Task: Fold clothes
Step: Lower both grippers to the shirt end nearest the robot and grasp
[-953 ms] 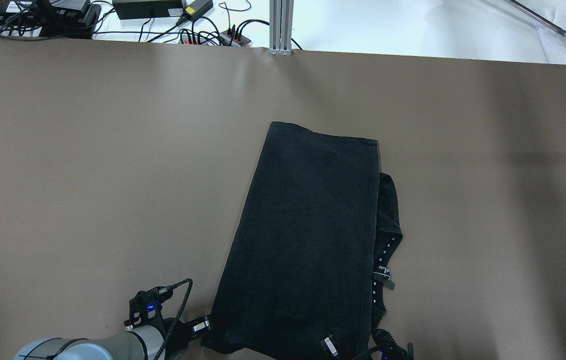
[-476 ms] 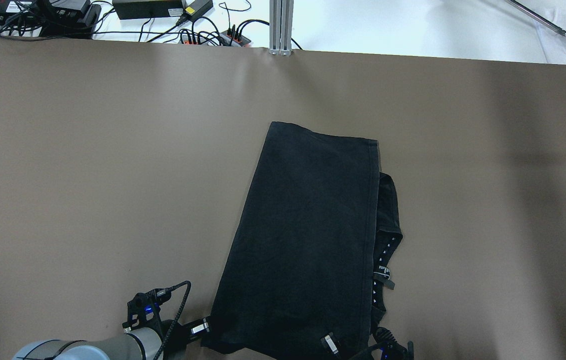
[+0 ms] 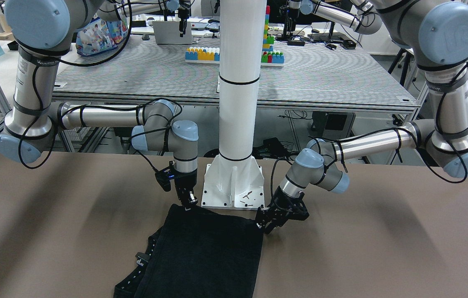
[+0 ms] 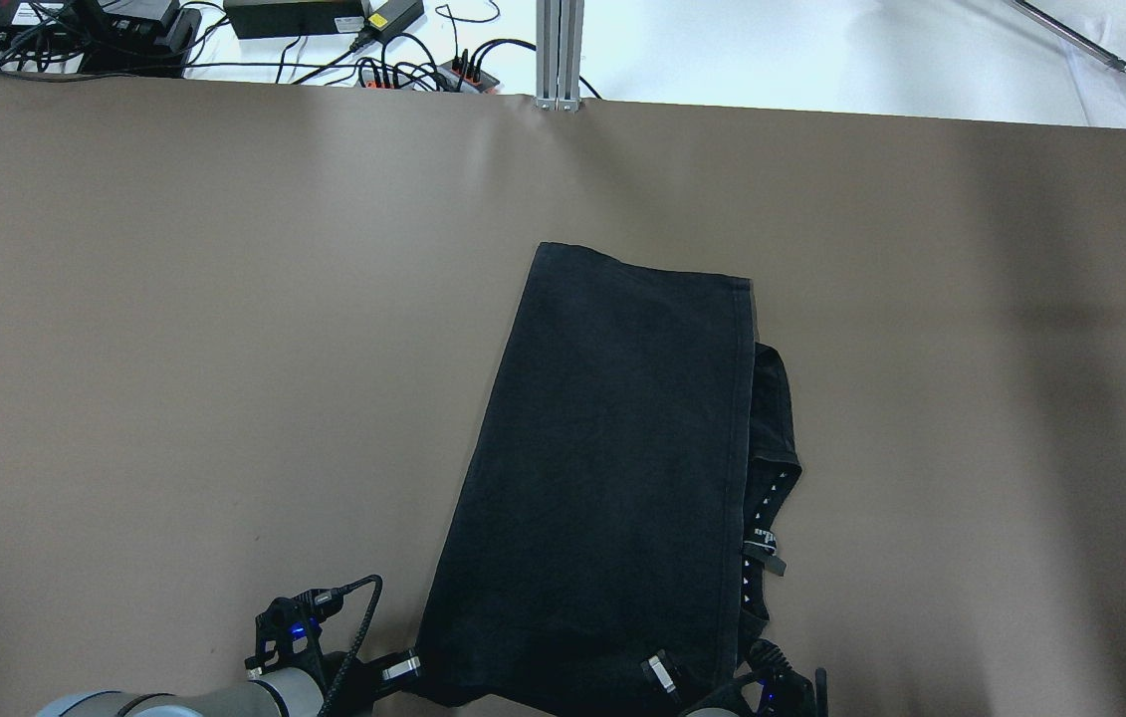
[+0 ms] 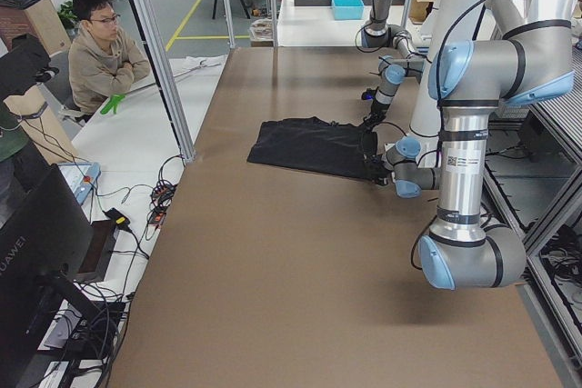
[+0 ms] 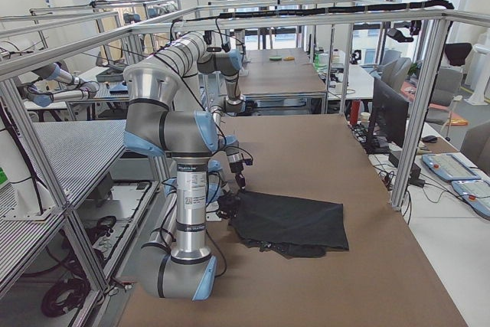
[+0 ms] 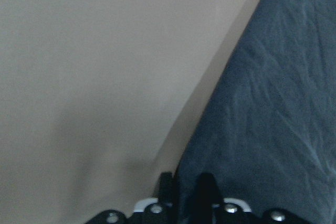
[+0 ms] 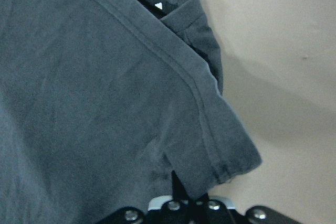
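The black garment (image 4: 612, 448) lies folded lengthwise on the brown table, and it also shows in the front view (image 3: 209, 252). Its trim with small white marks (image 4: 760, 518) sticks out along its right side. My left gripper (image 4: 413, 665) is at the garment's near left corner. In the left wrist view its fingers (image 7: 167, 184) stand close together on the cloth edge (image 7: 273, 119). My right gripper (image 4: 664, 675) is at the near right corner. In the right wrist view it (image 8: 178, 190) is shut on the hem (image 8: 210, 145).
The white robot pedestal (image 3: 234, 182) stands just behind the garment's near edge. Cables and power bricks (image 4: 324, 30) lie beyond the table's far edge, by an aluminium post (image 4: 559, 55). A seated person (image 5: 105, 52) shows beyond the far side.
My left gripper has shifted slightly toward the robot's side, closing at the near left corner. My right gripper has shifted a little the other way. The rest of the garment lies as before.
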